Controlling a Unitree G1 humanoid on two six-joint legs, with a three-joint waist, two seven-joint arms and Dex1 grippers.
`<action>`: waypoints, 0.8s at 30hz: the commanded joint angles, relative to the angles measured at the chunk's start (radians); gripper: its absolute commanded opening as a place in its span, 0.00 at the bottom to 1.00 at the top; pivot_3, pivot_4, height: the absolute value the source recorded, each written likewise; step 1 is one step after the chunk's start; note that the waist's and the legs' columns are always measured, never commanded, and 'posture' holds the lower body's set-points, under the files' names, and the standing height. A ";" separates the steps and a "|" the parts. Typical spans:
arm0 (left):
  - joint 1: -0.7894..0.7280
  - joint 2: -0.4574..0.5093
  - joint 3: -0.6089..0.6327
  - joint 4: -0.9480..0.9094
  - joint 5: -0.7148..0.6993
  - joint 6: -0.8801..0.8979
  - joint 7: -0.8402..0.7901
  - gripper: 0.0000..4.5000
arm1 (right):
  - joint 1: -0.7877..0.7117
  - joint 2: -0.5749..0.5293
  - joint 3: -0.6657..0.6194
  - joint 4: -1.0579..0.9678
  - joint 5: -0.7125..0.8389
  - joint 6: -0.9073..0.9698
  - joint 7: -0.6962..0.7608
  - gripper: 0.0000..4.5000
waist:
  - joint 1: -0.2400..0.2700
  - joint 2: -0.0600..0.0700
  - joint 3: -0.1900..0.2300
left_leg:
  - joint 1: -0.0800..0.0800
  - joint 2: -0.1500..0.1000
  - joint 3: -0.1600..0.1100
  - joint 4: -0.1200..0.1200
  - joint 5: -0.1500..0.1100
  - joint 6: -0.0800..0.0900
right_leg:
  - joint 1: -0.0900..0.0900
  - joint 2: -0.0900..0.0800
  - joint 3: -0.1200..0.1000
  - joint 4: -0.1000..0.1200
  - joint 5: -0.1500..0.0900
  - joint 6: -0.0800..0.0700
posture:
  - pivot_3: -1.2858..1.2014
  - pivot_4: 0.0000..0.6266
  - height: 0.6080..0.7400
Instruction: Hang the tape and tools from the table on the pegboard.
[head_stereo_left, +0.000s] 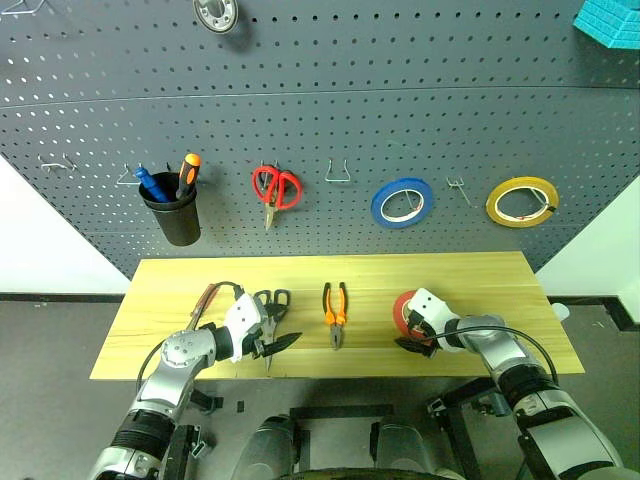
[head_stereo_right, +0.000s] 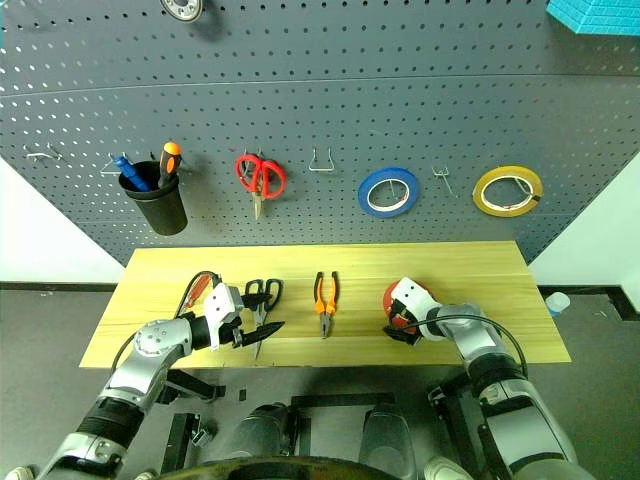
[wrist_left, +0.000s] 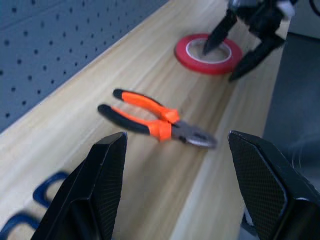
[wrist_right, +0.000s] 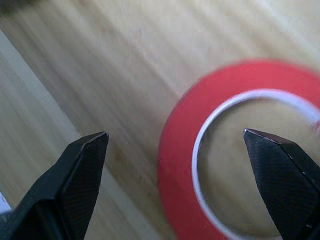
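White walls (head_stereo_left: 40, 250) either side, grey floor (head_stereo_left: 50, 340) below.

Table (head_stereo_left: 480, 275): scissors (head_stereo_left: 272, 305) left, pliers (head_stereo_left: 334, 312) middle, tape (head_stereo_left: 404, 312) right (pegboard (head_stereo_left: 400, 120) behind).

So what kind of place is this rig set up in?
Probably a workshop or tool-bench mock-up: a dark grey perforated pegboard with wire hooks holds red-handled scissors and blue and yellow tape rolls, above a light wooden table with orange-and-black pliers.

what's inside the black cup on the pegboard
The black cup holds an orange-and-black screwdriver handle and a blue handle, both sticking up above the rim. Their lower ends are hidden by the cup wall, as is anything else inside.
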 joint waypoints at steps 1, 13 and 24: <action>-0.008 0.007 -0.005 -0.011 0.000 0.005 -0.012 0.75 | -0.023 0.011 0.016 -0.032 -0.016 0.086 -0.008 1.00 | 0.000 0.000 0.000 | 0.000 0.000 0.000 0.000 0.000 0.000 | 0.000 0.000 0.000 0.000 0.000 0.000 | 0.50 0.11 1.00; 0.039 0.027 -0.010 -0.065 -0.015 0.026 -0.039 0.76 | -0.016 0.002 0.060 -0.061 -0.056 0.215 -0.026 0.57 | 0.003 -0.001 0.000 | 0.001 0.000 -0.001 0.000 0.000 0.000 | 0.001 0.000 0.000 0.001 0.000 0.000 | 0.50 0.11 1.00; 0.062 0.022 -0.014 -0.102 -0.030 0.062 -0.065 0.76 | 0.076 -0.058 0.015 -0.266 -0.032 0.238 -0.049 0.15 | 0.010 0.000 0.000 | 0.000 0.000 -0.001 0.000 0.000 0.000 | 0.000 0.000 0.000 0.000 0.000 0.000 | 0.51 0.11 1.00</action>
